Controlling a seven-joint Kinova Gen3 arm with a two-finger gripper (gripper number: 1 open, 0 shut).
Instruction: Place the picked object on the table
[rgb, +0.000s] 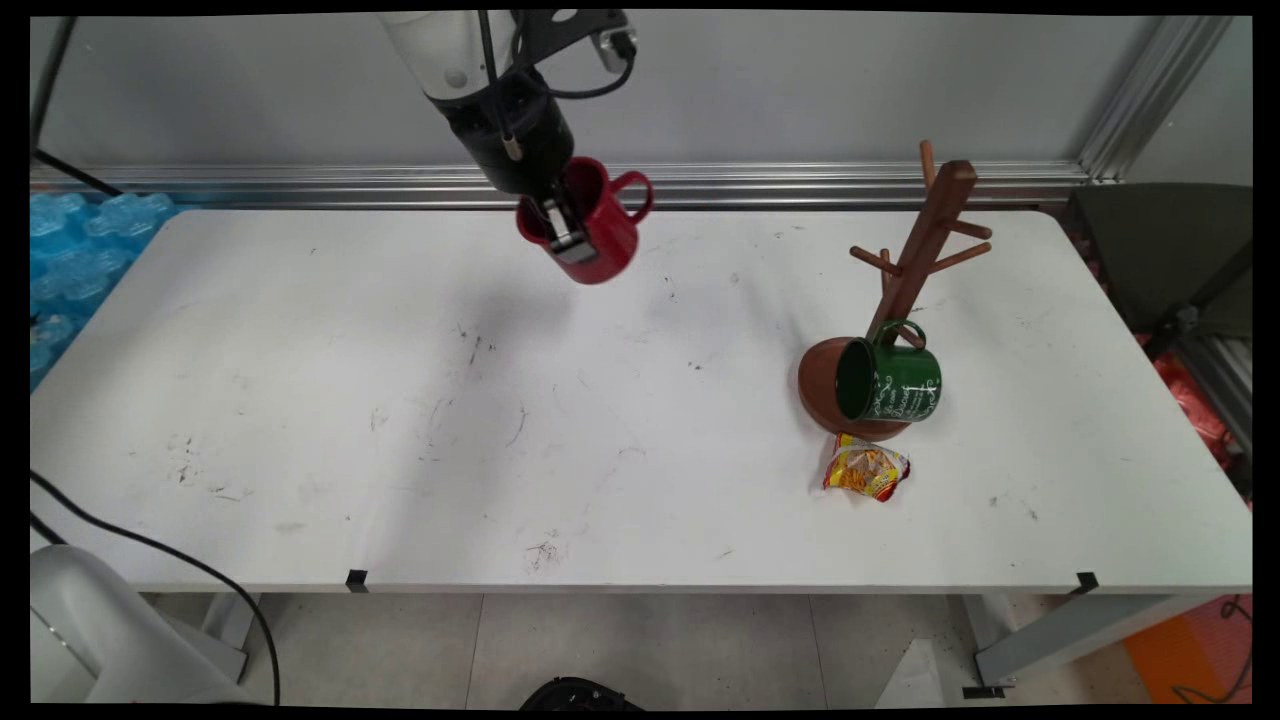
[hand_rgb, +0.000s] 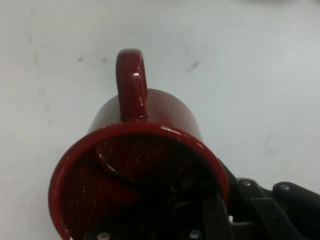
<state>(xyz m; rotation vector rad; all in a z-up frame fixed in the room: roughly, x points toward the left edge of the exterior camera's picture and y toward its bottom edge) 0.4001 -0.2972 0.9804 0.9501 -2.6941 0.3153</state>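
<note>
The black two-finger end effector (rgb: 556, 225) pinches the glossy red ceramic mug's (rgb: 590, 225) rim, holding it above the white counter (rgb: 400, 400), well apart from the brown wooden mug tree (rgb: 915, 270). A green mug (rgb: 893, 380) hangs on the tree; a yellow snack packet (rgb: 866, 469) lies just beside its base.

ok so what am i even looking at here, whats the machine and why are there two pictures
The machine is a white robot arm with a black two-finger gripper at its end, working over a white table. The wide picture comes from a fixed camera looking down across the table toward the wall. The close-up comes from a camera on the robot's hand, looking along the gripper, so it travels with the arm.

The gripper holds a red mug by its rim, one finger inside and one outside, lifted clear of the table; in the hand view the red mug fills the frame, handle pointing up.

To the right on the table stands a wooden mug tree with a green mug hanging on a low peg. A small snack packet lies just in front of its base.
</note>
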